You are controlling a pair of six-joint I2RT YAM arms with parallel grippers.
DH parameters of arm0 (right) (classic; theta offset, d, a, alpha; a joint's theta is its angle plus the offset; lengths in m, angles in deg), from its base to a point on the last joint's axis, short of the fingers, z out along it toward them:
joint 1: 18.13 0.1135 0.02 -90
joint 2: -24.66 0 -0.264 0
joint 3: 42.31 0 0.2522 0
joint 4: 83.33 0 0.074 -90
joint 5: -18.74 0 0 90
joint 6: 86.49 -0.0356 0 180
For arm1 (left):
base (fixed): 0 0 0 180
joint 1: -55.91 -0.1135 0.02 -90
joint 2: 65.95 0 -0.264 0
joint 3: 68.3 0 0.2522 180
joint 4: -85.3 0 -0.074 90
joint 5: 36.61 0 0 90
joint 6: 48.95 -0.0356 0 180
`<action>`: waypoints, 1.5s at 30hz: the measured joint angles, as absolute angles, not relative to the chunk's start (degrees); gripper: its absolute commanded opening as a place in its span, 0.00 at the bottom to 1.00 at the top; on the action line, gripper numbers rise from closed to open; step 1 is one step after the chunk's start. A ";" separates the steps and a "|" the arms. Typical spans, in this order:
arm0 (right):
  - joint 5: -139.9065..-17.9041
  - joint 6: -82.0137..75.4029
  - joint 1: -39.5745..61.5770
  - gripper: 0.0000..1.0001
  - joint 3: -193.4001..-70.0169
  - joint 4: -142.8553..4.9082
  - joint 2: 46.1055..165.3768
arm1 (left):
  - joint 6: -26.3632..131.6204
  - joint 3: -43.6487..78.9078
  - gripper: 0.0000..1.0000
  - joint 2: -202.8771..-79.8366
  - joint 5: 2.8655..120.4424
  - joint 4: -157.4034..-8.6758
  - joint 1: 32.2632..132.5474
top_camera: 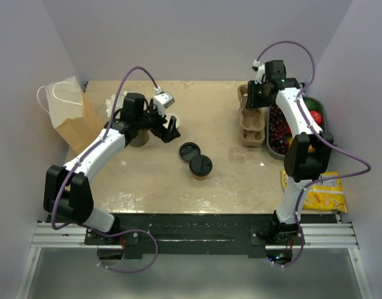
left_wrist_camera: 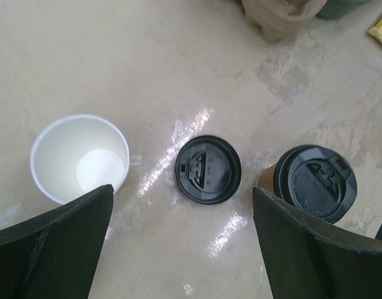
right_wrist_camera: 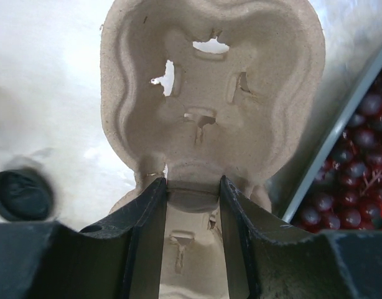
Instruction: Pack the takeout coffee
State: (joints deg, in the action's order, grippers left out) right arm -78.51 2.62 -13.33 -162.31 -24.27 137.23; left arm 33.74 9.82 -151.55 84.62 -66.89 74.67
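Near the middle of the table (top_camera: 141,180), the takeout coffee (top_camera: 201,167) stands upright with its black lid on, a loose lid (top_camera: 189,151) just beside it. The left gripper (top_camera: 168,129) hangs wide open near a lidless cup (left_wrist_camera: 79,159). The right gripper (right_wrist_camera: 192,205) pinches the pulp cup carrier (right_wrist_camera: 209,93) by its centre ridge.

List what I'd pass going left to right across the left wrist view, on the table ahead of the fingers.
From the left: lidless cup with a white inside → loose black lid lying flat → takeout coffee with its lid on.
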 measured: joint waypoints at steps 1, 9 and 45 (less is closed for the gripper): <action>-79.60 2.62 -13.33 0.15 -162.97 -24.25 136.82 | 33.63 11.39 0.96 -151.40 84.99 -66.52 74.67; -89.09 2.56 -13.59 0.11 -163.86 -25.95 132.75 | 29.41 23.15 0.97 -146.64 80.40 -62.54 74.60; -96.39 10.54 -11.95 0.12 -151.29 -27.99 121.04 | 28.80 63.89 0.81 -158.26 41.80 -34.57 34.19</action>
